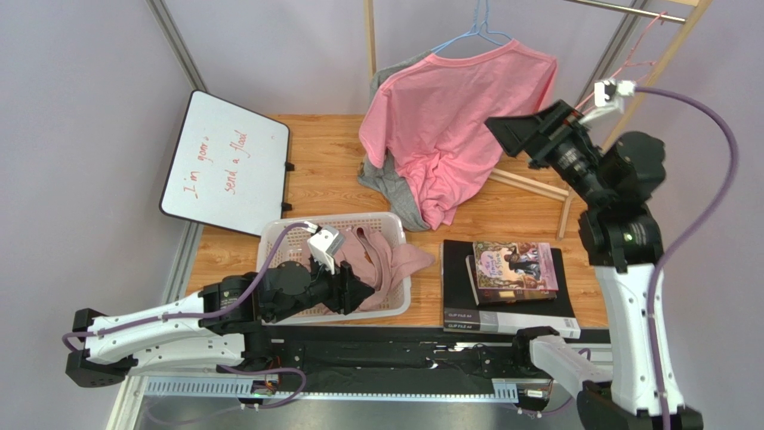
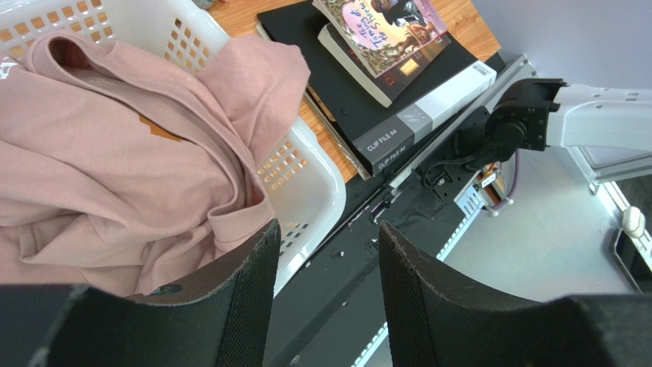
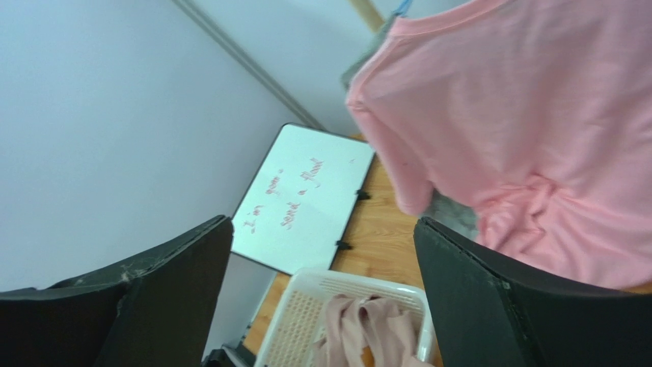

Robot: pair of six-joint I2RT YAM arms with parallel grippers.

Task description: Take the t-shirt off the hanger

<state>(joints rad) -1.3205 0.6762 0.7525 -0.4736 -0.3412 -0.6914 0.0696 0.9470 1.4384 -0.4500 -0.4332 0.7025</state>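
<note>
T-shirt (image 1: 457,107), pink, hangs on a blue hanger (image 1: 477,34) at 12 o'clock over the tabletop (image 1: 332,170). Its neck is on the hanger's shoulders and its hem is bunched low. A grey garment (image 1: 395,190) droops behind and below it.

The right fingers (image 1: 525,134) are raised high at the shirt's 3 o'clock edge and point toward it. In the wrist view they (image 3: 176,290) are spread wide with nothing between them, and the shirt fills the upper right ahead. Whether a finger touches the cloth, I cannot tell.

The left fingers (image 1: 354,291) sit low at 7 o'clock over the near rim of a white basket (image 1: 296,233). They (image 2: 245,290) are parted and hold nothing, just beside the dusty-pink sweatshirt (image 2: 115,160) that spills over the basket's side.

At 5 o'clock a book (image 1: 514,269) lies on a black folder (image 1: 459,287). A whiteboard (image 1: 224,166) with red writing leans at 10 o'clock.
</note>
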